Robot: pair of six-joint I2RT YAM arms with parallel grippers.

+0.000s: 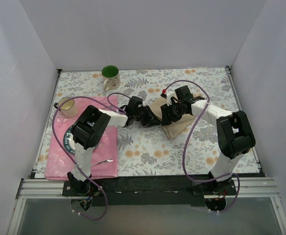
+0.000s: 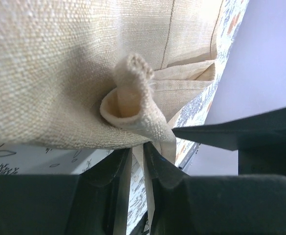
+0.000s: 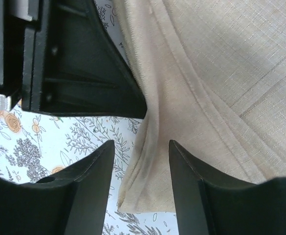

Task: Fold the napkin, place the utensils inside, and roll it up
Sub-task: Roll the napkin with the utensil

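Observation:
The tan napkin (image 1: 178,122) lies bunched and partly folded on the floral tablecloth, between the two grippers. My left gripper (image 1: 151,119) is shut on a thin fold of the napkin (image 2: 59,63) at its left edge, with the cloth curling up above the fingertips (image 2: 160,164). My right gripper (image 1: 167,116) is open, and its jaws straddle a folded corner edge of the napkin (image 3: 221,73) without gripping it. One slim silver utensil (image 1: 104,161) lies on the pink placemat near the front. Other utensils are hidden by my left arm.
A pink placemat (image 1: 59,156) lies at the left, with a dark plate (image 1: 69,138) mostly under my left arm. A yellowish glass (image 1: 67,106) stands at the placemat's far corner. A green-lined mug (image 1: 111,76) stands at the back. The left gripper's black body (image 3: 74,58) is close to my right fingers.

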